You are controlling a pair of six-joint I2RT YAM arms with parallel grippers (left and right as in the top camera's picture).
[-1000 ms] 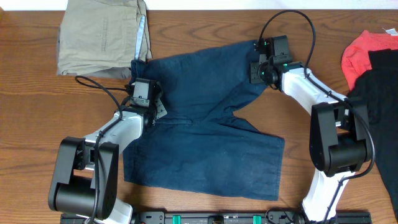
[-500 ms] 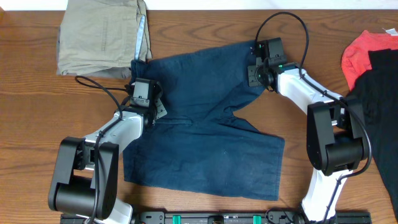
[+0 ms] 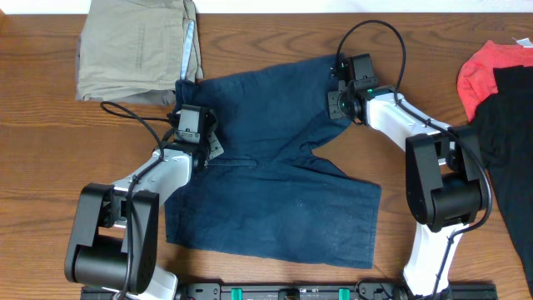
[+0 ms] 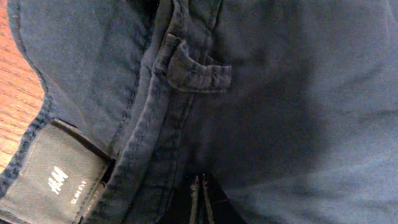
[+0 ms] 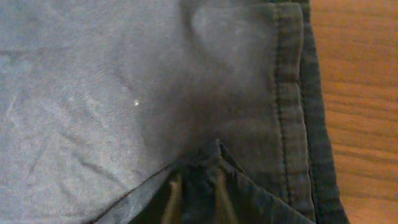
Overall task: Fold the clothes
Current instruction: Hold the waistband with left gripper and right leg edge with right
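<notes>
Wood-grain table [image 3: 42,150] carries navy shorts [image 3: 275,192], spread open and creased; left gripper [image 4: 202,202] and right gripper [image 5: 196,190] jaws each pinch fabric.

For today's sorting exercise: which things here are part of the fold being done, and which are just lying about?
In use: navy shorts, left gripper, right gripper, both pinching the cloth.
Lying about: folded khaki garment, red garment, black garment.
</notes>
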